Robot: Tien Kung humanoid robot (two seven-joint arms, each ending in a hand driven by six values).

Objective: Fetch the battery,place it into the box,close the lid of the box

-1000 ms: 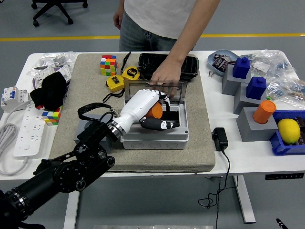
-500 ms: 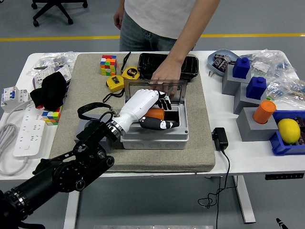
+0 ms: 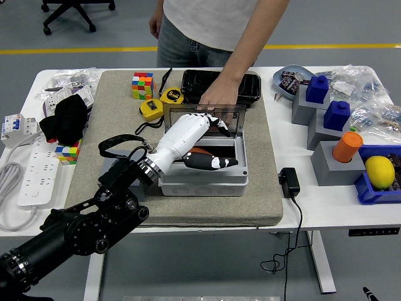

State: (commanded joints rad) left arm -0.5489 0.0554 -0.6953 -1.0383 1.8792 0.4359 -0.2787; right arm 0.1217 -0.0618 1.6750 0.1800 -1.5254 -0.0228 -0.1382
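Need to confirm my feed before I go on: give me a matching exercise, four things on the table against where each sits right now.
Things:
1. left hand
2. person's hand
3. lemon
4. Rubik's cube

Places:
A. in the blue bin at the table's right edge
B. at the mat's far left corner
C. on top of the box's upright lid
D. reaching into the open grey box

Pairs: 1-D, 2-C, 3-A, 4-B

You see the grey box point(image 3: 202, 183) open on the mat, its clear lid point(image 3: 230, 119) upright, an orange battery point(image 3: 202, 150) lying inside.
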